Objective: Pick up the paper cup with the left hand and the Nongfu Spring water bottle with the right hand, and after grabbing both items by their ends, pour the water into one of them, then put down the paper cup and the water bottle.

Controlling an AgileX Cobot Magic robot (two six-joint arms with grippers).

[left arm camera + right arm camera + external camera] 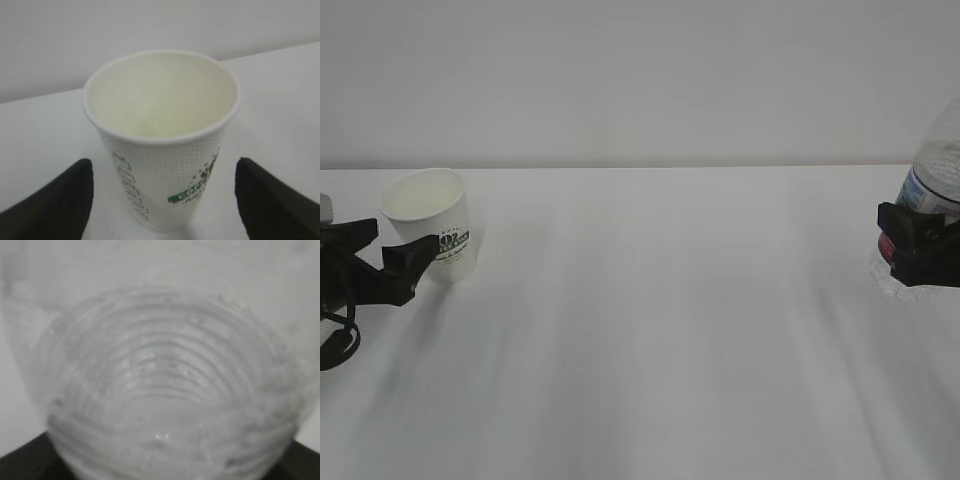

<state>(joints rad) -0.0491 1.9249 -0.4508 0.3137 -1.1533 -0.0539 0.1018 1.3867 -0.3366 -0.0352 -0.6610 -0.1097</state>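
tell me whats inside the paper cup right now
Looking down into the paper cup from the left wrist view, only its pale inner wall and bottom show. No object is in it; whether clear water sits at the bottom cannot be told.

White dimpled paper cup [430, 224] upright on table, ribbed water bottle [932, 180] at right edge.

The left hand [380, 265] sits low at the left edge, its black fingers [55, 205] spread wide apart. The right hand [917, 245] at the right edge appears clamped, fingers [20, 460] barely visible in the blurred wrist view.
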